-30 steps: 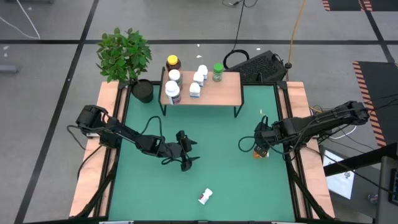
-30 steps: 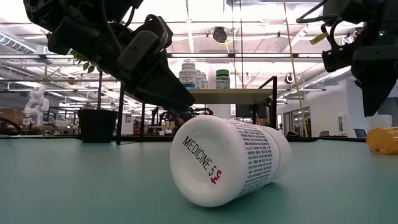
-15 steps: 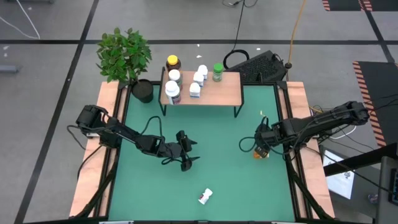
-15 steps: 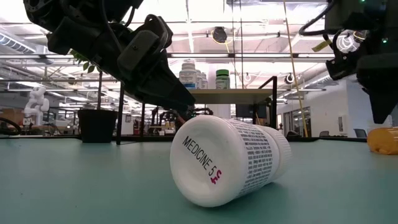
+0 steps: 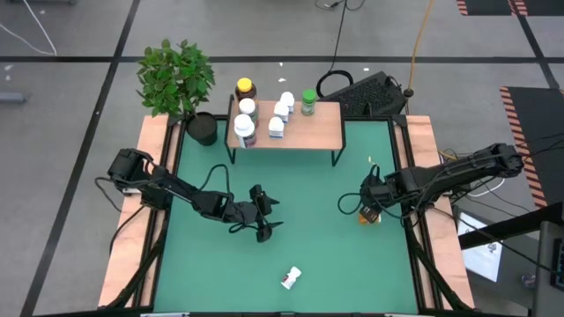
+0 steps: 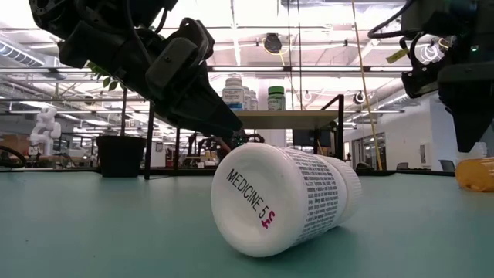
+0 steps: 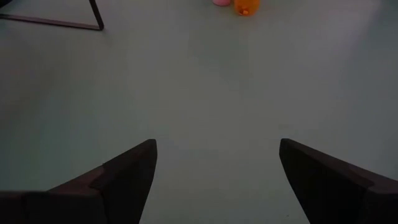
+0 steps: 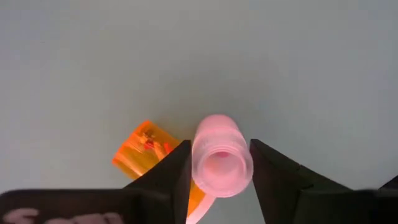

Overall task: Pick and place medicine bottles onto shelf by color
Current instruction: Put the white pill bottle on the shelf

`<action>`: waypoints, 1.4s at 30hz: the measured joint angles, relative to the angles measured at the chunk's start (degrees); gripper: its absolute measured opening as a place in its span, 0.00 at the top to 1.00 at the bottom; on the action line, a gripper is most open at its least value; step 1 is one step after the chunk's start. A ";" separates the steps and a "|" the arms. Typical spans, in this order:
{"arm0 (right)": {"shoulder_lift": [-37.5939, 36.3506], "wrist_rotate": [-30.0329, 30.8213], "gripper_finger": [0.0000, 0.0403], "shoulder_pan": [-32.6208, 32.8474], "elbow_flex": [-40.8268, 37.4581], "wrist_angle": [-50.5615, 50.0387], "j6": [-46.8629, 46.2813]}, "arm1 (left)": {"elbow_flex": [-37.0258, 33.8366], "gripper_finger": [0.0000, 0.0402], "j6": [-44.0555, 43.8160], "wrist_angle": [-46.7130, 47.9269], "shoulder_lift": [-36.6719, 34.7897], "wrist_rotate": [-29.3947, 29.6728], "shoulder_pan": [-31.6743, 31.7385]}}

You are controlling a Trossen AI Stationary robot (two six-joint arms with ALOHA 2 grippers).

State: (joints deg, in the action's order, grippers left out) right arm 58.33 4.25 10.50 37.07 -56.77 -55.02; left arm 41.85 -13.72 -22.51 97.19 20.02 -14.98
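Observation:
A pink bottle (image 8: 221, 163) stands upright on the green table, with an orange bottle (image 8: 144, 151) lying on its side beside it. My right gripper (image 8: 219, 168) hangs over them near the table's right edge (image 5: 368, 204), pointing down and open, one finger on each side of the pink bottle. My left gripper (image 5: 264, 220) waits open above the table's middle. A white bottle (image 5: 291, 278) lies on its side near the near edge. The shelf (image 5: 304, 132) at the far side carries several bottles: white ones, an amber one (image 5: 245, 88) and a green one (image 5: 308, 101). My right gripper comes from above with its fingers (image 8: 177, 171) close on either side of the pink bottle's top (image 8: 205, 140). Whether they touch it I cannot tell. The bottle stands upright on the table.
A potted plant (image 5: 181, 84) stands at the table's far left corner beside the shelf. Wooden rails (image 5: 157, 211) border the left and right sides. The green surface between the arms and in front of the shelf is bare.
My right gripper has come down a little over the pink and orange bottles. Both bottles and my left arm have kept still.

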 joint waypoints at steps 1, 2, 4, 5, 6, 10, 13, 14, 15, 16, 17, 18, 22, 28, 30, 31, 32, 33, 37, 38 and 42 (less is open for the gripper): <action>-0.01 -0.01 0.69 0.00 0.01 0.32 0.08 | 0.00 0.15 0.00 0.01 0.00 0.01 -0.01; 0.02 -0.02 0.69 0.00 0.01 0.77 0.17 | 0.00 0.15 0.01 -0.01 0.00 -0.01 -0.01; 0.06 0.00 0.69 -0.02 0.52 1.66 0.60 | 0.00 0.15 0.07 -0.01 0.00 0.01 0.00; 0.10 0.02 0.68 -0.04 1.24 1.91 1.14 | 0.00 0.15 0.11 -0.01 0.00 0.01 0.04; 0.22 0.02 0.68 -0.18 2.42 2.09 1.92 | 0.00 0.15 0.35 -0.01 0.00 -0.01 0.16; 1.38 0.07 0.66 -1.79 10.03 2.13 6.35 | 0.00 0.15 0.41 -0.10 0.00 0.01 0.98; 3.81 0.05 0.67 -4.22 18.33 2.14 12.02 | 0.00 0.15 -0.41 -0.05 0.00 0.02 1.33; 5.02 0.07 0.67 -5.37 21.30 1.94 14.46 | 0.00 0.15 -0.59 -0.01 -0.02 0.03 1.35; 6.52 0.07 0.67 -6.60 24.36 1.58 17.16 | 0.00 0.15 -0.94 0.05 -0.02 0.03 1.31; 8.26 0.07 0.67 -7.90 27.58 1.10 20.11 | 0.00 0.15 -1.25 0.14 0.00 0.01 1.17; 10.12 0.07 0.67 -9.35 30.77 0.33 23.08 | 0.00 0.15 -1.54 0.17 -0.01 0.01 0.99; 12.37 0.07 0.67 -10.92 34.18 -0.85 26.18 | 0.00 0.15 -1.77 0.29 -0.01 0.01 0.81; 23.08 0.07 0.67 -17.65 49.26 -6.62 38.22 | 0.00 0.15 -1.95 0.17 -0.02 0.01 0.08; 38.59 0.21 0.68 -27.77 70.48 -10.40 52.61 | 0.00 0.15 -2.78 0.10 -0.02 0.01 -0.57; 42.54 0.22 0.68 -30.32 75.59 -10.91 55.52 | 0.00 0.15 -2.94 0.13 -0.02 0.01 -0.77; 44.27 0.22 0.68 -31.48 77.75 -11.31 56.82 | 0.00 0.15 -2.97 0.19 -0.02 0.01 -0.89; 45.87 0.21 0.68 -32.55 79.50 -11.59 57.91 | 0.00 0.15 -2.97 0.19 -0.02 0.01 -1.03; 47.26 0.20 0.67 -33.62 81.00 -11.85 58.75 | 0.00 0.15 -2.97 0.19 -0.02 0.01 -1.14; 51.00 0.05 0.66 -37.25 82.57 -12.22 60.81 | 0.00 0.15 -2.97 0.47 -0.02 0.01 -1.29; 51.65 0.05 0.66 -38.09 82.57 -12.64 61.15 | 0.00 0.15 -2.97 0.56 -0.02 0.01 -1.27; 53.62 0.05 0.66 -40.68 82.57 -14.19 61.92 | 0.00 0.15 -3.04 0.91 -0.02 0.01 -1.26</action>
State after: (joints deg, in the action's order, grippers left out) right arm 111.95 4.30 -30.18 119.63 -70.96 6.90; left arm 41.85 -16.75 -21.60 97.17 20.03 -16.23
